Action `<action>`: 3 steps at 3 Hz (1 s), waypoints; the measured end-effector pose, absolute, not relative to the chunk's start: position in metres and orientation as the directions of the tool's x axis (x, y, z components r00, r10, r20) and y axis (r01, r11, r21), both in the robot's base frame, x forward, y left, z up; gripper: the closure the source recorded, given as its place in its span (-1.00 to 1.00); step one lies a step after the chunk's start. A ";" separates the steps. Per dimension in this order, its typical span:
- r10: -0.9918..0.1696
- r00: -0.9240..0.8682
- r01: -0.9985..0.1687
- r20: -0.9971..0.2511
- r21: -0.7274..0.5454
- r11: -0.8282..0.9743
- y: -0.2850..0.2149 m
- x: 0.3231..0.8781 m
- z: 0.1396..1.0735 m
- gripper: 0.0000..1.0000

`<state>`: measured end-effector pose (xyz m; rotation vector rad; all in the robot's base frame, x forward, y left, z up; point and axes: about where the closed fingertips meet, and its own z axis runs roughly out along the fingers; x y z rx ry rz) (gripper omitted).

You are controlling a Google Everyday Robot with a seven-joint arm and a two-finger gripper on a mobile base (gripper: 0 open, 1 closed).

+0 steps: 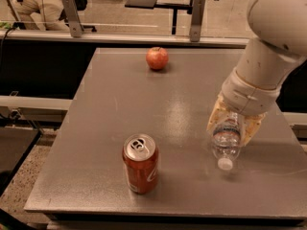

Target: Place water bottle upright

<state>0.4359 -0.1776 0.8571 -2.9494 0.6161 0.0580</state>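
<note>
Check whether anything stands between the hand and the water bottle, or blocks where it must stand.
Nothing visible does. The hand grips the water bottle, which lies on the table at the right of the view. The soda can and apple sit well apart from it.

Red soda can, apple, grey table.

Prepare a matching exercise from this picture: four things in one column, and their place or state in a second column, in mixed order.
1. apple
2. soda can
3. water bottle
4. gripper

A. upright, near the front edge of the table
B. at the right side, shut on the water bottle
C. on the far side, alone
D. not upright, top pointing to the front edge

Pairs: 1-C, 2-A, 3-D, 4-B.
</note>
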 end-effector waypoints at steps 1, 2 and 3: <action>-0.540 0.830 -0.558 -0.142 -0.160 -0.814 -0.164 0.449 0.878 1.00; -0.680 0.671 -0.740 -0.296 -0.218 -0.636 -0.145 0.473 0.909 1.00; -0.735 0.531 -0.847 -0.422 -0.234 -0.478 -0.130 0.489 0.927 1.00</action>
